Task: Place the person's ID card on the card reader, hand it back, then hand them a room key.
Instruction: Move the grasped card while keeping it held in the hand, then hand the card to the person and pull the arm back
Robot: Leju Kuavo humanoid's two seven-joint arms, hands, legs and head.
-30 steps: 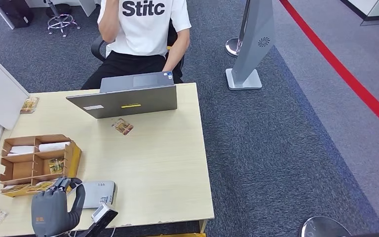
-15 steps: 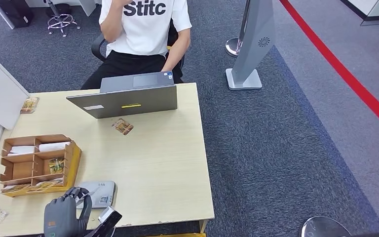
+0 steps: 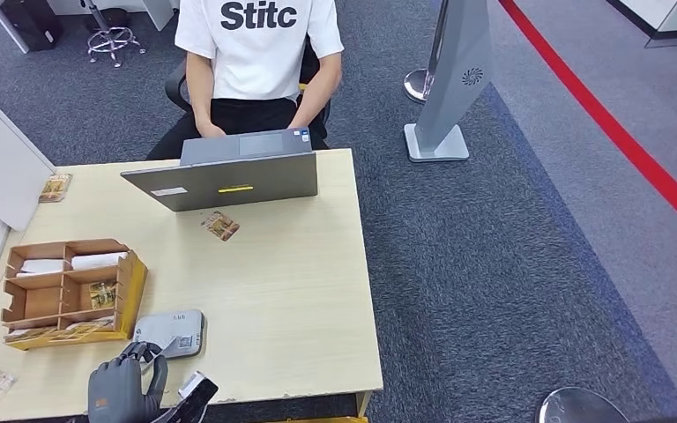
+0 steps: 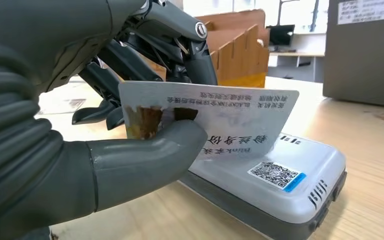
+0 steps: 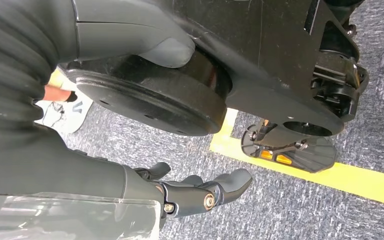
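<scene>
Far left on the desk, a cardboard organiser sits within the robot's reach, its compartments holding cards and paper sleeves; probably the stock of room keys, though I cannot read them.

Just right of it, near the front edge, the grey card reader lies flat, its long axis running left-right along the desk. From the left wrist camera its top face carries a QR sticker.

The left hand hovers at the reader's near-left corner. Thumb pressed against the darker fingers, it pinches the ID card by one short end. The card stands on a long edge, face roughly upright, long axis about level, free end pointing out over the reader. Whether its lower edge touches the reader, I cannot tell. Gripping one end leaves most of the card free to lay flat on the reading face.

Further back, a small printed card lies loose beside the grey laptop; the person sits behind it, well apart from the hand.

The right hand hangs by the robot's side above carpet, fingers loosely apart, holding nothing.
</scene>
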